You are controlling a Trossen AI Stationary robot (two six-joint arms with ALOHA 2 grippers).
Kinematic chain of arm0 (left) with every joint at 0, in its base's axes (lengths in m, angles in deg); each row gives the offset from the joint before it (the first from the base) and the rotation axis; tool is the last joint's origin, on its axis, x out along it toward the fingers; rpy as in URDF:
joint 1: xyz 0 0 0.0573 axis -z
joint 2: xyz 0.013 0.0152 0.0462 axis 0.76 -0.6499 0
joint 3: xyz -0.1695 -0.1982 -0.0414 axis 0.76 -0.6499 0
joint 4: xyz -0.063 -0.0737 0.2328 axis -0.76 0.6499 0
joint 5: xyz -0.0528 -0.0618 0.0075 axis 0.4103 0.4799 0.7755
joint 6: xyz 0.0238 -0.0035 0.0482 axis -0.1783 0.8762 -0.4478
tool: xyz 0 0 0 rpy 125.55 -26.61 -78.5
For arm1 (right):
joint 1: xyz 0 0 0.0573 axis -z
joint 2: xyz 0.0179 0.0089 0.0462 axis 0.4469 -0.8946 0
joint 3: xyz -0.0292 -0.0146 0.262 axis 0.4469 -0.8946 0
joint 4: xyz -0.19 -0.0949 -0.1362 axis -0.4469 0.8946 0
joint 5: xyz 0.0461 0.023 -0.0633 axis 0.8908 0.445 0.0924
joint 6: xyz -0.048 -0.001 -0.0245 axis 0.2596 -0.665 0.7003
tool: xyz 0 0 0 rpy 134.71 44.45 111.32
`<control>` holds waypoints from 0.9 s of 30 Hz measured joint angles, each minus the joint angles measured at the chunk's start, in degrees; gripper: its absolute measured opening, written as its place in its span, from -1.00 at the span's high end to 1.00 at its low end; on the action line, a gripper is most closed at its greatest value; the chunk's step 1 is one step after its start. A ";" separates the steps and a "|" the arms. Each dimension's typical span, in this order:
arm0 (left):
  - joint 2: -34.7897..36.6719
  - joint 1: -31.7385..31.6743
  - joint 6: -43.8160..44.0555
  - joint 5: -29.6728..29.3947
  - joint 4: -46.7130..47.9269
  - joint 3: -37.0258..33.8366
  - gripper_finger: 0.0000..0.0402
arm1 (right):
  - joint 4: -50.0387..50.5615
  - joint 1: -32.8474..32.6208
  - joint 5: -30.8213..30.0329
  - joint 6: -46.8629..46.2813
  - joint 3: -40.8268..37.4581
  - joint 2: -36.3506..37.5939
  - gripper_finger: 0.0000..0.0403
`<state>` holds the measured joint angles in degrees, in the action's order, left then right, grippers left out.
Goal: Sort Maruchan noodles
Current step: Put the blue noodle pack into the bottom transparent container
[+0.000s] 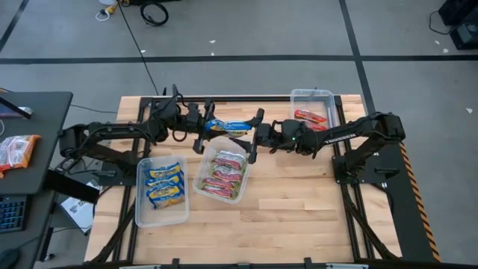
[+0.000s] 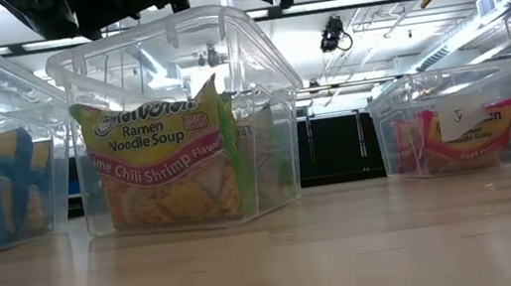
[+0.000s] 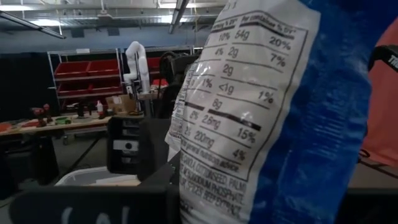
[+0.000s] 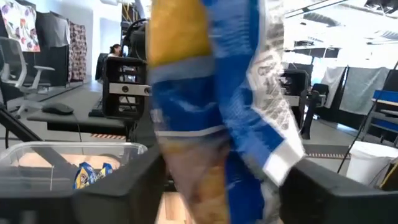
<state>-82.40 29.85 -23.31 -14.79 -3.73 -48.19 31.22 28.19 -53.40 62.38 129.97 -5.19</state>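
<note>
I see both arms meeting over the far half of the wooden table [image 1: 299, 209], with one blue-and-yellow crinkly plastic ramen packet [image 1: 226, 127] hanging in the air between them. My left gripper [image 1: 203, 127] is clamped on the packet's left end; in the left wrist view its printed back panel [image 3: 249, 106] fills most of the picture. My right gripper [image 1: 254, 138] is at the packet's other end, its two dark fingers [image 4: 329, 186] standing apart on either side of the packet [image 4: 211, 112] without pressing it, as far as I can see.

Below the packet, near the table's middle, a clear rectangular plastic tub [image 1: 200, 181] sits slightly turned and holds the silvery green-pink packets [image 1: 224, 175]; in the low view one of them [image 2: 162, 156] stands upright against the tub wall. Toward the table's left edge a second clear tub [image 1: 142, 217] holds more blue-and-yellow packets [image 1: 164, 185]. Near the far right corner a third clear tub [image 1: 299, 96] holds red-and-white packets [image 1: 310, 117], which the low view shows leaning inside [image 2: 470, 133].

Off the table, on a dark desk [image 1: 45, 134] at the left, an orange-and-white packet [image 1: 15, 152] lies by itself.
</note>
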 joint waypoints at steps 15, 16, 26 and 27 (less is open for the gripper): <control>4.90 -0.09 -14.56 -10.20 44.59 14.32 -0.17 | 29.42 0.09 -9.03 0.22 6.85 5.71 0.63; 4.90 0.30 -16.46 -13.53 50.65 17.11 -0.24 | 34.19 0.09 -10.91 0.22 8.63 5.73 0.63; -0.01 3.40 -20.00 -26.02 62.82 23.24 -0.56 | 54.62 0.12 -16.12 0.39 20.50 1.64 0.62; -0.73 3.43 -20.04 -26.79 62.97 23.13 -0.56 | 54.97 0.13 -14.88 0.35 20.76 1.10 0.62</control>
<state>-83.12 33.28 -43.35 -41.58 59.24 -25.06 86.19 28.32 -68.29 62.74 150.73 -4.08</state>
